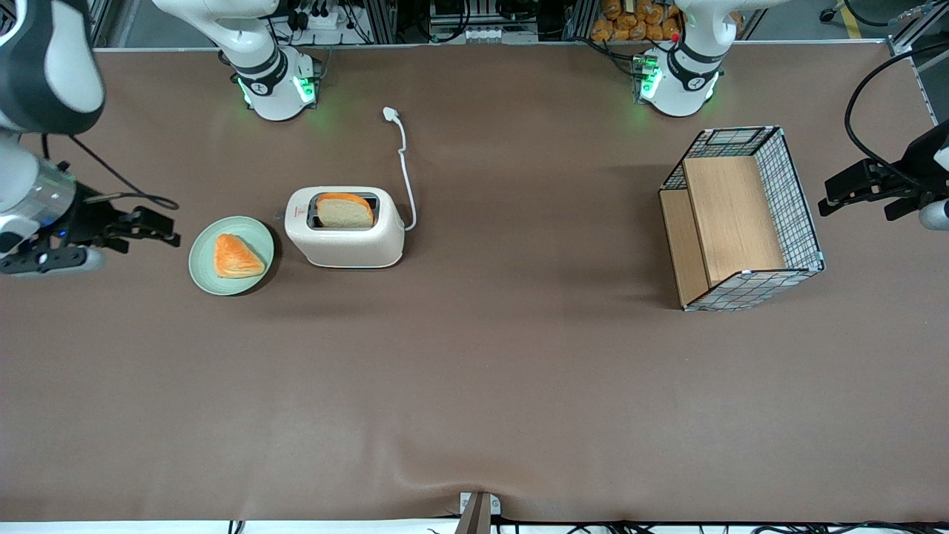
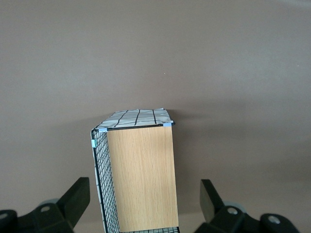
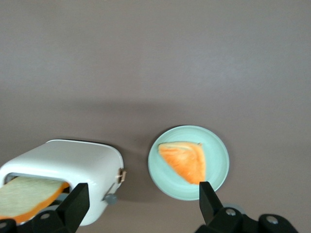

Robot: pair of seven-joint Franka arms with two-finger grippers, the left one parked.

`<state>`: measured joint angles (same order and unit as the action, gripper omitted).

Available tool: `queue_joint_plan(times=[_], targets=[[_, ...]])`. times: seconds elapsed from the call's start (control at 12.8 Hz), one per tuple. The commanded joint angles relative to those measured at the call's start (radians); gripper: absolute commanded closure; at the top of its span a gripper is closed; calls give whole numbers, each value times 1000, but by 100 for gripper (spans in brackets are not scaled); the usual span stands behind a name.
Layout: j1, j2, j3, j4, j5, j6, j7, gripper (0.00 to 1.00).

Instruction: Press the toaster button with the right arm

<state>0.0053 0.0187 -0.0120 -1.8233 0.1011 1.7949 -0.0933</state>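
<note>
Toaster (image 1: 345,236) on worktop (image 1: 474,386) holds a bread slice (image 1: 345,211) in its slot; button (image 3: 111,198) faces green plate (image 1: 256,231) carrying a pastry (image 1: 236,257). Claw (image 1: 164,228) hovers beside plate, fingers apart, empty.

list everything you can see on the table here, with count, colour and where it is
toaster: one, cream-white, on the table toward the working arm's end
toaster button: one, pale grey nub, on the toaster's narrow end that faces the plate
bread slice: one, pale with orange crust, standing in the toaster's slot
cord and plug: one, white, running from the toaster away from the front camera
plate: one, pale green, beside the toaster
pastry: one, orange triangular piece, on the plate
basket: one, wire mesh with wooden panels, toward the parked arm's end
gripper: one, black, open, beside the plate, clear of the toaster
</note>
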Motion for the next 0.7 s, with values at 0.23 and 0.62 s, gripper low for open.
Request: queue_joint_plan(times=[0.23,0.62], targets=[[28,-34,-11,71,-112,-69,46,0],[10,-32,-60,254,-104,-284,54,0]])
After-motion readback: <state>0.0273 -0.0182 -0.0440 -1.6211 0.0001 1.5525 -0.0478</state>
